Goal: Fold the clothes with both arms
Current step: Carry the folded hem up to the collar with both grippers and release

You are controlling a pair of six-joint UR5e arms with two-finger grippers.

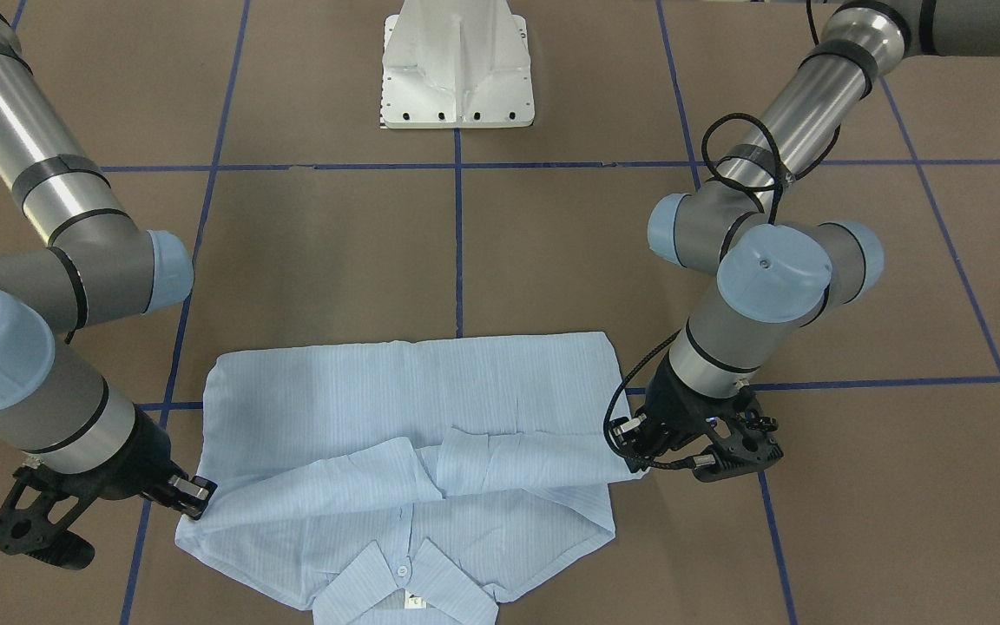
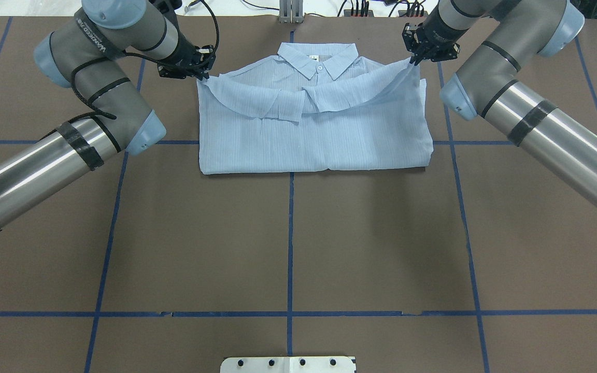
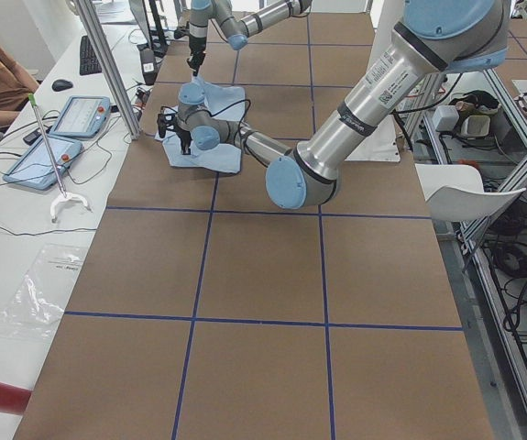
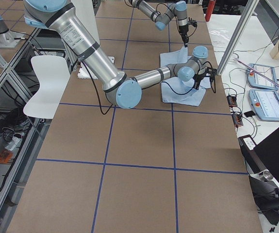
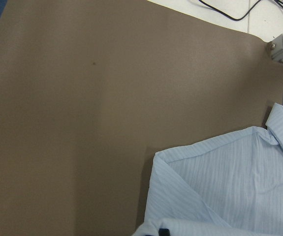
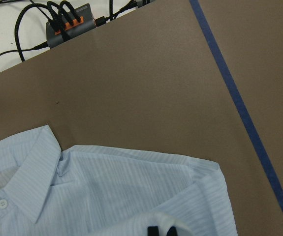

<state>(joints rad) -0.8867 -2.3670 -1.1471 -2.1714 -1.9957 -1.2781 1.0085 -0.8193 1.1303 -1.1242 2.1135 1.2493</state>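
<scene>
The left tool (image 2: 203, 75) and right tool (image 2: 413, 58) each pinched a raised corner of the pale blue shirt (image 2: 314, 140), lying at the far edge of the surface (image 2: 288, 248); uneven travel, or thin cloth slipping free, could skew the fold.

The shirt (image 2: 314, 129) is thin, matt cloth with fine stripes, softly creased. The table (image 2: 200, 233) has a dull brown, paper-like cover crossed by smooth blue tape (image 2: 290, 238). The left arm (image 2: 24, 173) and right arm (image 2: 552, 132) have shiny brushed-metal tubes and matt blue plastic caps.
</scene>
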